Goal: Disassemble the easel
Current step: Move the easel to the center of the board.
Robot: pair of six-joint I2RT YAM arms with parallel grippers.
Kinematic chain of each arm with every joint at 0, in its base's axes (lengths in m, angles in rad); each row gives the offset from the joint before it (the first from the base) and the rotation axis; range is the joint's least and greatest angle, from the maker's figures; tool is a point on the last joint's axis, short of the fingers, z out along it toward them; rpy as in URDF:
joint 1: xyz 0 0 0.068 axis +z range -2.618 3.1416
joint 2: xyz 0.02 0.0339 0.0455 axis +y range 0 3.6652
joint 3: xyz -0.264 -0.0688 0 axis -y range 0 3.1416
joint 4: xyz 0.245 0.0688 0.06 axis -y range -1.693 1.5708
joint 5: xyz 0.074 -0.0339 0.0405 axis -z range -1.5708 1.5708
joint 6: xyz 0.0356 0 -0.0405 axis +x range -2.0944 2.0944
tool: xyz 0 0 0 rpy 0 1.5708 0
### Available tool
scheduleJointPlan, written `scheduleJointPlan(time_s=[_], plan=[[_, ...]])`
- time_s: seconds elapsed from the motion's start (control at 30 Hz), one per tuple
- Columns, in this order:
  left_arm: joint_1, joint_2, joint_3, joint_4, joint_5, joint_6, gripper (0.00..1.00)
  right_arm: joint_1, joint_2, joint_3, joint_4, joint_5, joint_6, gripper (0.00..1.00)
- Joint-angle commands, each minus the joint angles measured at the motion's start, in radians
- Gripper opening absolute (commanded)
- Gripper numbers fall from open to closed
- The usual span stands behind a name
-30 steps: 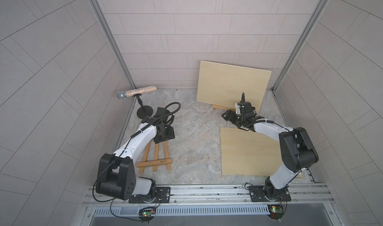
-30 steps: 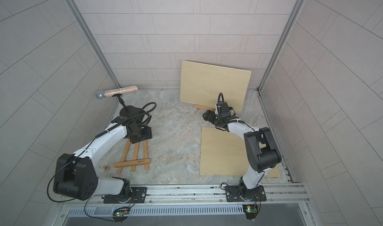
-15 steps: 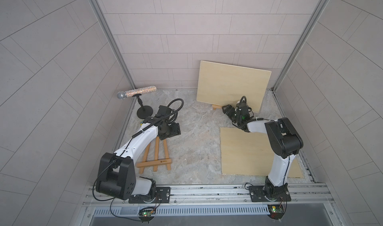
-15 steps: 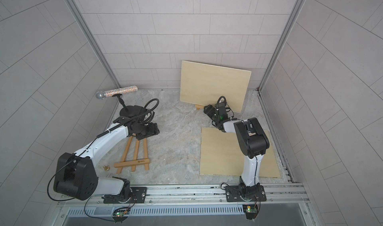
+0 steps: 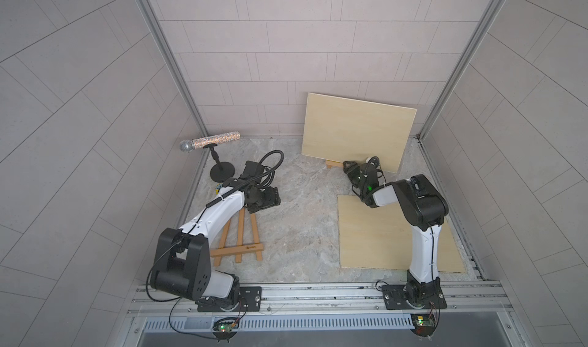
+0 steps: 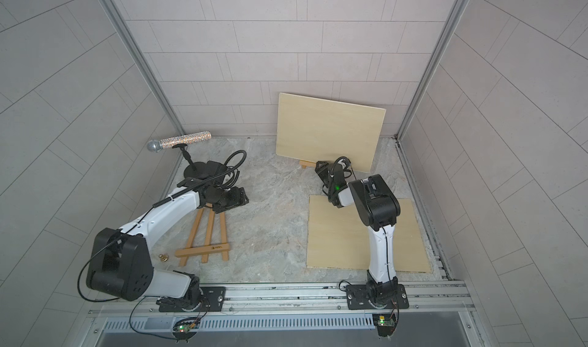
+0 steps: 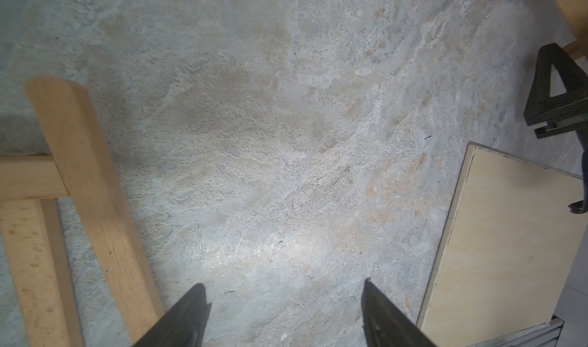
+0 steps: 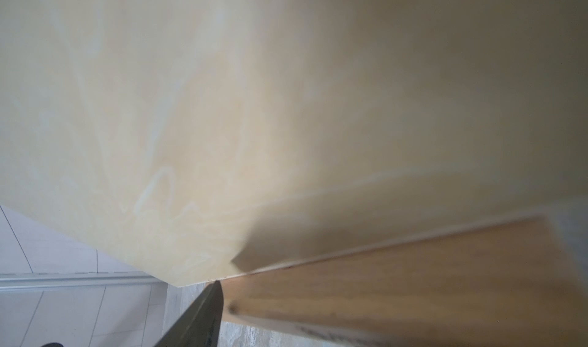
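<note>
A wooden easel (image 5: 239, 244) lies flat on the floor at the left, also seen as pale wooden legs (image 7: 86, 186) in the left wrist view. My left gripper (image 5: 270, 199) hovers open just right of its top end, with bare floor between the fingers (image 7: 191, 316). At the back, a second easel's ledge (image 5: 332, 164) carries an upright plywood board (image 5: 356, 132). My right gripper (image 5: 350, 168) is at that ledge (image 8: 397, 275). One of its fingers (image 8: 203, 313) touches the ledge's end; the other finger is hidden.
A second plywood board (image 5: 381, 234) lies flat on the floor at the right, under the right arm. A glittery microphone (image 5: 208, 141) on a black stand is at the back left. A small brass knob (image 6: 164, 257) lies near the left arm's base.
The left gripper drew away from the flat easel's top, toward the right, and opened wider. The right arm folded and pushed its gripper in against the ledge under the upright board.
</note>
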Motion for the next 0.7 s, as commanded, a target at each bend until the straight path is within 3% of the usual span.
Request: scheduleJointPlan(time_s=[0.0, 0.67], plan=[[-0.003, 0.005, -0.012, 0.002, 0.006, 0.022, 0.80, 0.011, 0.026, -0.020, 0.121, 0.061, 0.067, 0.61], [-0.002, -0.002, -0.016, 0.002, 0.000, 0.016, 0.80, 0.011, 0.093, -0.037, 0.214, 0.054, 0.121, 0.29]])
